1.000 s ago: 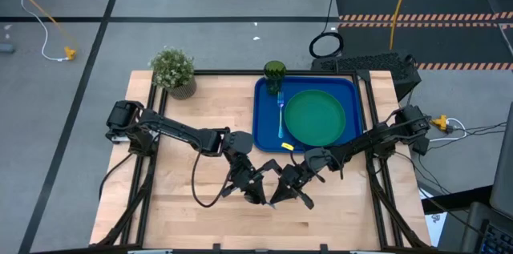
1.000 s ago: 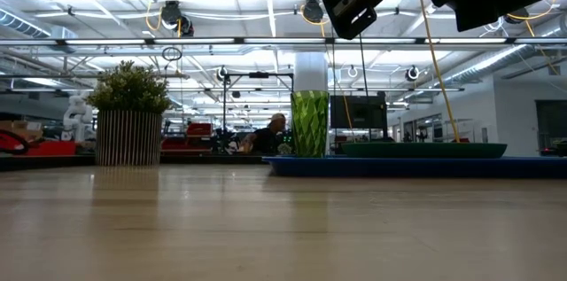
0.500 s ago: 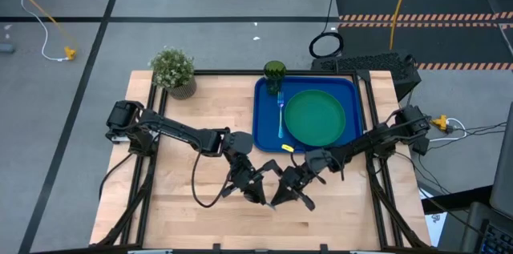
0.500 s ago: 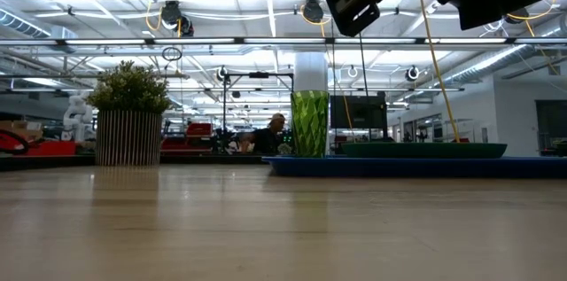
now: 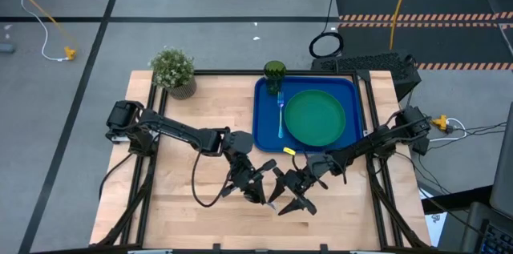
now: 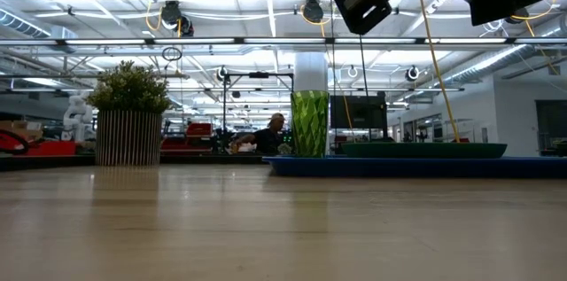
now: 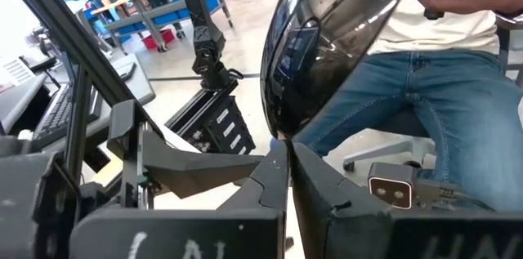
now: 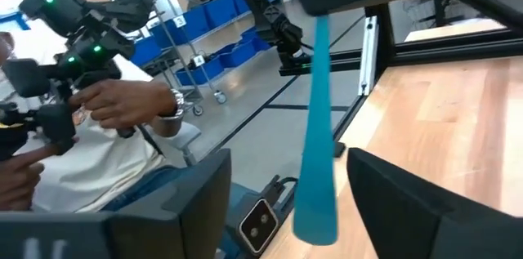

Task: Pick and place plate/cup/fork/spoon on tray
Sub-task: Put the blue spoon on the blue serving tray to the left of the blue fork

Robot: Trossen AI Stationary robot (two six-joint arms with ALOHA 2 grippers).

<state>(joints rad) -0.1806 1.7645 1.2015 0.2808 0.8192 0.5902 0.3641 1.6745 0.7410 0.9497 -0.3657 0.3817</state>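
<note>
The spoon is off the table between my two grippers. Its metal bowl (image 7: 343, 38) juts past my shut left gripper (image 7: 288, 157), and its light-blue handle (image 8: 315, 128) reaches between the fingers of my right gripper (image 8: 286, 173). That gripper is open, with a gap on each side of the handle. In the high view, my left gripper (image 5: 260, 190) and right gripper (image 5: 293, 200) meet near the table's front middle. The blue tray (image 5: 264, 126) at the back right carries the green plate (image 5: 314, 116), the fork (image 5: 280, 114) and the cup (image 5: 274, 72). My left gripper pinches the spoon between its two fingers about where the blue handle meets the bowl (image 7: 276, 138); the fingertips cover the exact spot. The bowl stands out beyond the fingertips and the handle (image 8: 319, 55) runs away toward my right gripper. The spoon is lifted clear of the table.
A potted plant (image 5: 173, 70) stands at the table's back left corner. A small yellow tag on my right arm's cable hangs over the wood just in front of the tray. A seated person's hands (image 8: 122, 108) and legs (image 7: 425, 104) are beyond the table's near edge. Bare wood lies to the left.
My right gripper has opened: its fingers, shut on the spoon before, now stand spread apart. The spoon stays with my left gripper, which has kept still.
</note>
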